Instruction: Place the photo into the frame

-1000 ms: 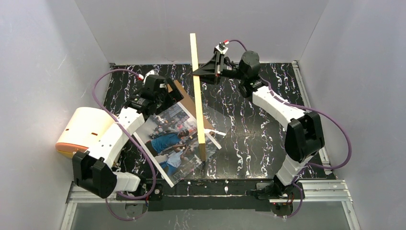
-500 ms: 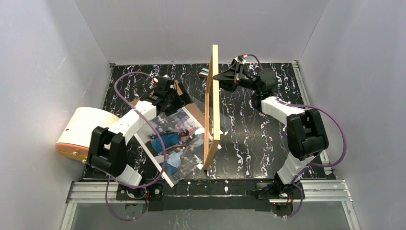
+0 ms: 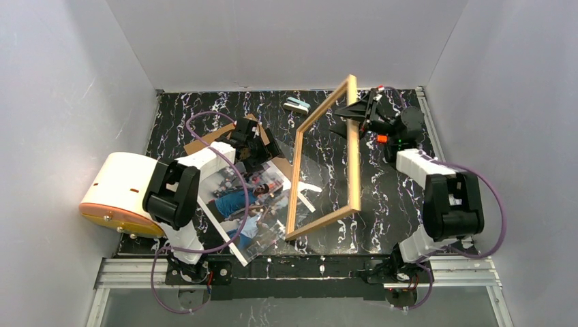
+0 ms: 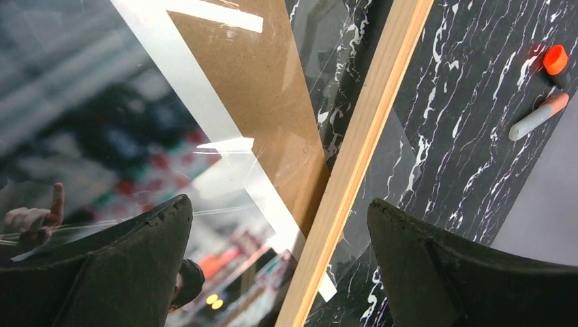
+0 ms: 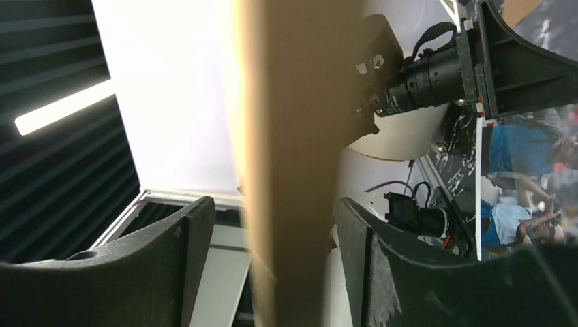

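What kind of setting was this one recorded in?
Most likely a lab robot cell: plain pale walls box in a black marbled tabletop, with two arms bolted to an aluminium rail at its near edge.

Light-wood frame (image 3: 354, 150) (glossy photo (image 3: 262, 219))

The table (image 3: 388, 191) was black with thin white wiggly lines. The frame (image 3: 354, 150) was light yellow wood. The photo (image 3: 235, 204) had a white edge and people in blue. The board (image 3: 208, 139) was plain brown. The arms (image 3: 416, 163) were white and black, with purple cables (image 3: 202, 114). A round thing (image 3: 116, 187) was cream and orange.
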